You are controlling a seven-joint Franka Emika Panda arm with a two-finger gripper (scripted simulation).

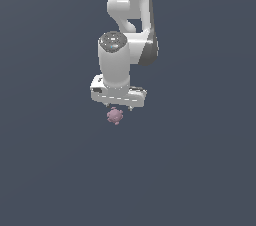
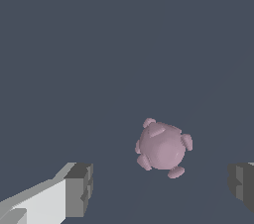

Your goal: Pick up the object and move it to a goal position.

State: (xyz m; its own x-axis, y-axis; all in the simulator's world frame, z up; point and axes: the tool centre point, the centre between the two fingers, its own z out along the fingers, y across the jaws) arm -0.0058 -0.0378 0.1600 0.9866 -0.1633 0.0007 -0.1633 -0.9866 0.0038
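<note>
Your pincer [image 2: 161, 188] is standing wide open, its grey ribbed pads [image 2: 79, 188] gripping nothing. The object [image 2: 163, 147], a dusty-pink rounded blob with stubby knobs, is lying between the fingers' line and just beyond it, touching neither. In the exterior view it [image 1: 115, 115] is sitting on the flat slate-grey bench [image 1: 200, 170], just below the smooth white pincer [image 1: 118, 106].

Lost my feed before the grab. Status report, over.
Gripper open, empty, fingers wide apart. Pink knobby blob lies free on the surface, not yet between the fingers. Nothing in the way.
</note>
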